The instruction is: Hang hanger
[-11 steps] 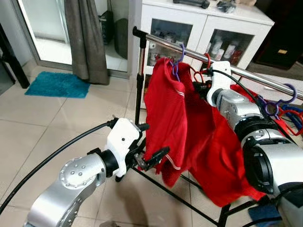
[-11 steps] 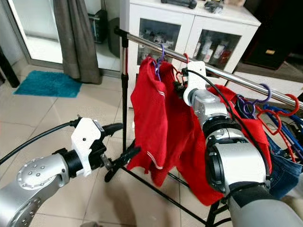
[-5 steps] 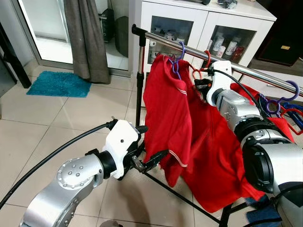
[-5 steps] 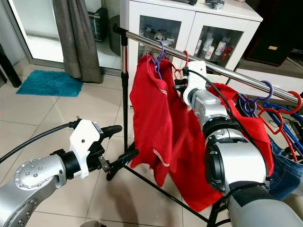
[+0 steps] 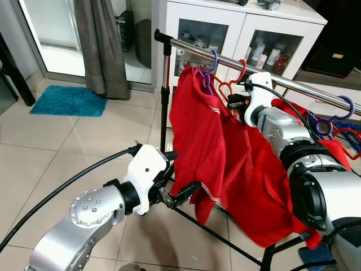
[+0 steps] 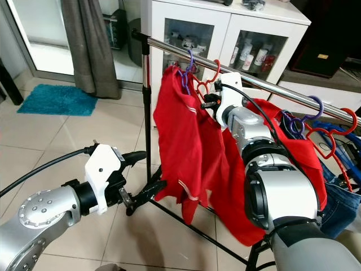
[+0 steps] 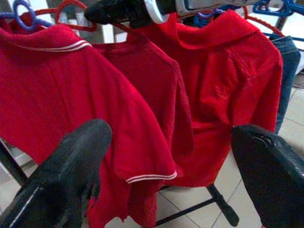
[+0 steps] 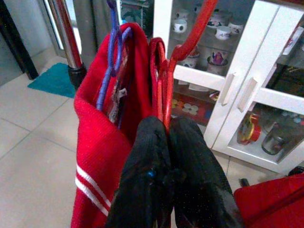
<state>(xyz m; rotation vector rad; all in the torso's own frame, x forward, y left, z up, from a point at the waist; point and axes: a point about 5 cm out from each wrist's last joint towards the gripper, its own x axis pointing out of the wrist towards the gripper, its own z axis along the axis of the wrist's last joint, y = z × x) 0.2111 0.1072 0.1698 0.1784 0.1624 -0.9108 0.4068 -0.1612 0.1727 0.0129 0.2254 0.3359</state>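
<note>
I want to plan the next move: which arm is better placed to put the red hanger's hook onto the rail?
The right. The right gripper is already shut on the red hanger, just below the rail. The left gripper is open, low by the red shirt hem.

The red hanger (image 8: 183, 50) is thin red plastic with a curved hook at its top. It carries a red shirt (image 5: 254, 186) that droops below it in loose folds. It is held upright, its neck pinched between the fingers of the right claw (image 8: 167, 142), with the hook raised just beside the metal rail (image 5: 225, 59); whether the hook touches the rail cannot be told. Right next to it, a purple hanger (image 5: 211, 70) with another red shirt (image 5: 197, 135), white-striped at collar and sleeve, hangs on the rail.
</note>
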